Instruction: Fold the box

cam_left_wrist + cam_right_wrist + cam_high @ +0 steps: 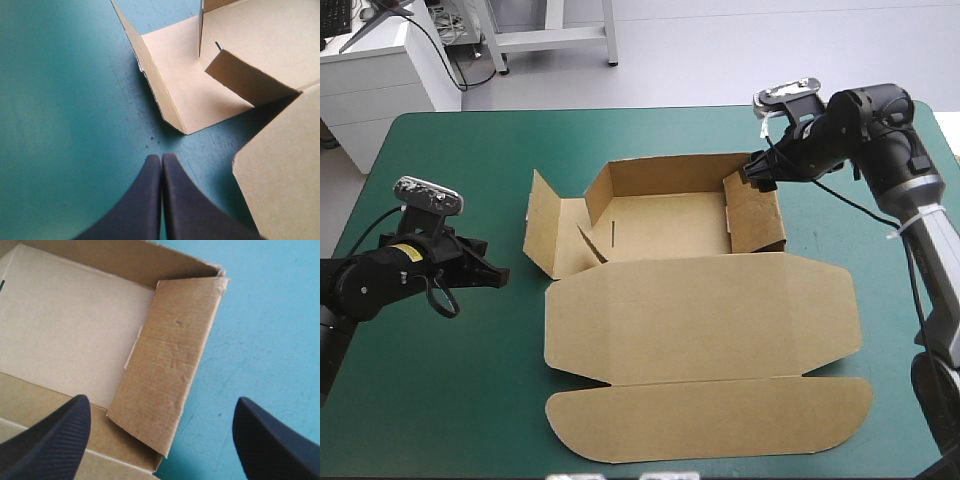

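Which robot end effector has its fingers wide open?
The right end effector, at the brown box's right wall: its black fingers stand far apart. The left end effector's fingers are pressed together above the teal-green cover.

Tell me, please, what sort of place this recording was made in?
Most likely a robotics lab workbench: a table with a teal-green cover, two robot arms ending in the left gripper and the right gripper, and a partly folded brown box laid out between them.

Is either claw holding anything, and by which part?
Nothing is held: left claw shut, empty; right claw open over the box, at its right wall.
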Motion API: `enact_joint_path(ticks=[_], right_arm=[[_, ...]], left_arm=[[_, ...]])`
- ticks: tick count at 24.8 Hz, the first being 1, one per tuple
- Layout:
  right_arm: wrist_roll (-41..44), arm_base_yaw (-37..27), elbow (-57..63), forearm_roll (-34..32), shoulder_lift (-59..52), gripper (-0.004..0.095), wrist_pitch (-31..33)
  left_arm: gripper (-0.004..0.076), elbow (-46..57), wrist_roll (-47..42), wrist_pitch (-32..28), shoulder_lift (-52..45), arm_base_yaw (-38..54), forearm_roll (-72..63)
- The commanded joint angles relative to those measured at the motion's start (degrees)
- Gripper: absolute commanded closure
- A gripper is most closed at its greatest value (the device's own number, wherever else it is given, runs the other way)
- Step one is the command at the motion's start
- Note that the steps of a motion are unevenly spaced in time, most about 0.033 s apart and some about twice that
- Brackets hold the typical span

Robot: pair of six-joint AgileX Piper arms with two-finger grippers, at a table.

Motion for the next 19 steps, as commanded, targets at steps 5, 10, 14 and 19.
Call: enact_joint_path(ticks=[5,10,14,19], right_arm=[[2.2,-0.1,-4.3,-3.3,-1.3,0.0183,0.7],[4.0,-0.1,-4.3,-3.9,4.2,0.0183,0.7],[4.8,-0.2,-4.3,-3.7,8.9,0.0183,0.7],[4.8,-1.3,-4.3,-2.0,14.2,0.0183,0.7]], left_arm=[[0.0733,-1.6,-0.4,-3.0,-1.1,-0.1,-1.3],[0.0733,-1.6,-0.4,-2.3,-1.1,-0.1,-1.3],[0.0733,-1.6,-0.4,-1.0,-1.1,-0.1,-1.3],[0.0733,-1.6,-0.4,0.9,-1.1,-0.1,-1.2]])
